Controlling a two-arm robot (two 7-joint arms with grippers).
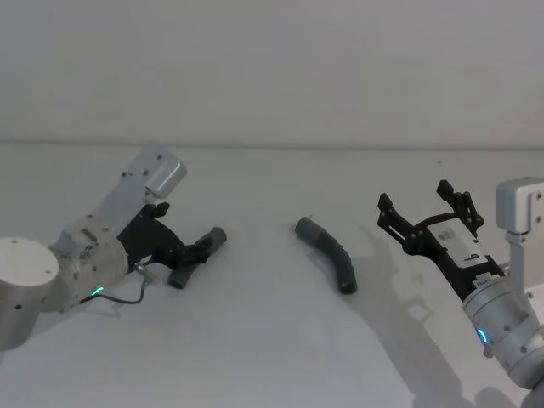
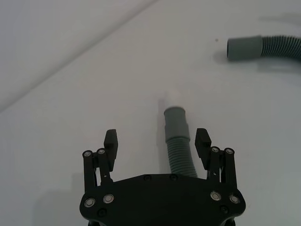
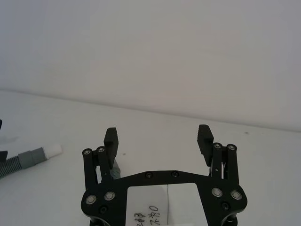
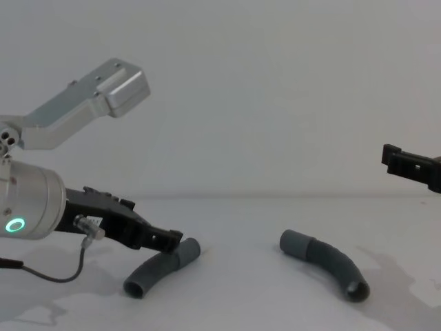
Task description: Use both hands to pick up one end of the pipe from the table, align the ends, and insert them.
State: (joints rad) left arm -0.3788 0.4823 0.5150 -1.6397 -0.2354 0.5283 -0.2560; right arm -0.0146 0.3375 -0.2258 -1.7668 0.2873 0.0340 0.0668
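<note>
The left pincer, wide open and holding nothing, straddles one pipe piece on the worktop; closing just behind its grey cuff should keep that end steady. The right pincer hangs open and empty, well apart from the other piece

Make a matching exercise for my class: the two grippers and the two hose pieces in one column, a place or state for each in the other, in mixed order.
Things
1. left gripper
2. right gripper
3. left hose piece
4. right hose piece

Places or states
A. lies alone, no gripper at it
B. open, raised, away from both hose pieces
C. open, low, straddling a hose piece
D. lies inside an open gripper

Pairs: 1-C, 2-B, 3-D, 4-A
</note>
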